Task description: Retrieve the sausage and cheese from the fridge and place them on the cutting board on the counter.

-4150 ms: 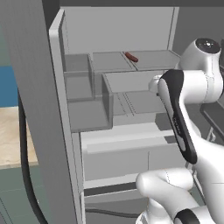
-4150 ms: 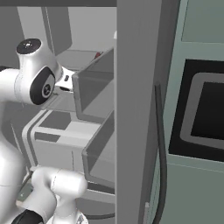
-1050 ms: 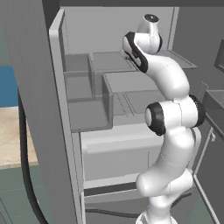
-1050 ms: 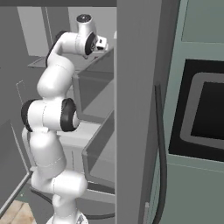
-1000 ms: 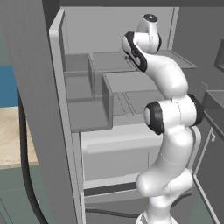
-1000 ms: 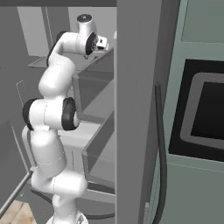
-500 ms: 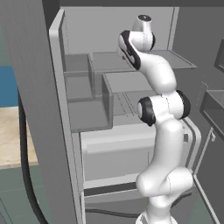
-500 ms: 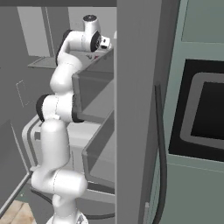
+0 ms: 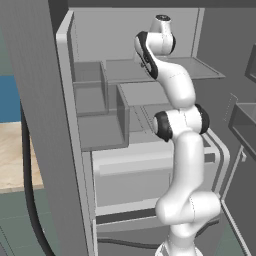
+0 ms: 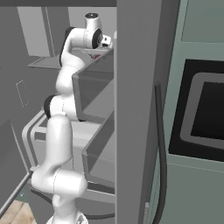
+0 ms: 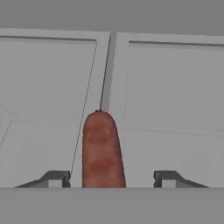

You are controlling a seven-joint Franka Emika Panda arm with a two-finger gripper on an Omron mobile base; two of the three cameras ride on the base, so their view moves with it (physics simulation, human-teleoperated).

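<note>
Gripper (image 11: pixel 112 178) jaws apart, straddling sausage (image 11: pixel 101 151) untouched.

— How is the light looking where you are working?

— I am seeing flat, even light everywhere, with no lamp showing and no glare. Inside the fridge (image 9: pixel 150 75) the grey shelves are shading softly, darker under the upper ones. My arm (image 9: pixel 175 100) is catching a mild highlight along its white shell.

— Anything blurring?

— The hand view is looking soft and a little grainy; the sausage (image 11: pixel 102 151) is showing smeared, mottled edges up close. Both base views are rendering coarse, with jagged lines along the door edges, but straight lines are staying straight toward the corners.
</note>
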